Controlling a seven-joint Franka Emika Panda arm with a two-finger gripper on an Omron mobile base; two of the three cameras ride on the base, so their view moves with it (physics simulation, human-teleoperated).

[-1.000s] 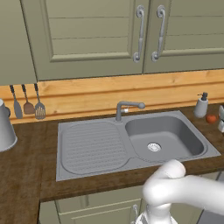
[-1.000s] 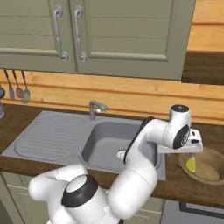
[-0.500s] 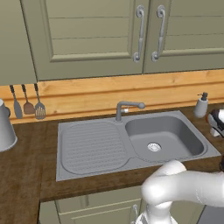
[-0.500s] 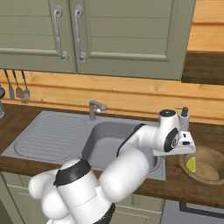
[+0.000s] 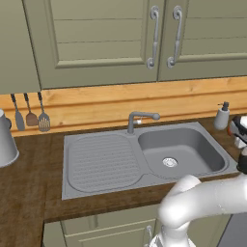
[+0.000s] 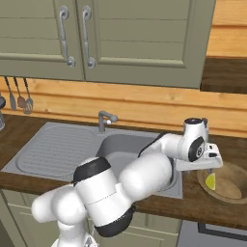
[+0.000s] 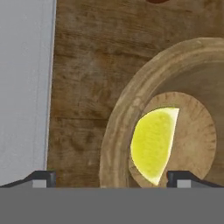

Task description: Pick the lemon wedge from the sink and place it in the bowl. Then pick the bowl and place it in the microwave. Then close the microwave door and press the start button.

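Lemon wedge, one only, lies on the flat bottom of the bowl, its long axis running up and down the hand view, curved yellow rind toward the sink side and straight edge away from it; in the right base view it shows as a small yellow sliver against the bowl's near-left inner wall. One bowl stands on the wooden tabletop just right of the sink, apart from its grey rim. The gripper hangs right above the bowl with its fingers spread wide and released, the wedge lying loose below and between them, touching neither. One faucet stands behind the basin, one drain in its floor. One soap bottle stands at the back right of the sink. Three utensils hang on the wooden wall panel at left; two cabinet handles show above. No writing can be read anywhere.
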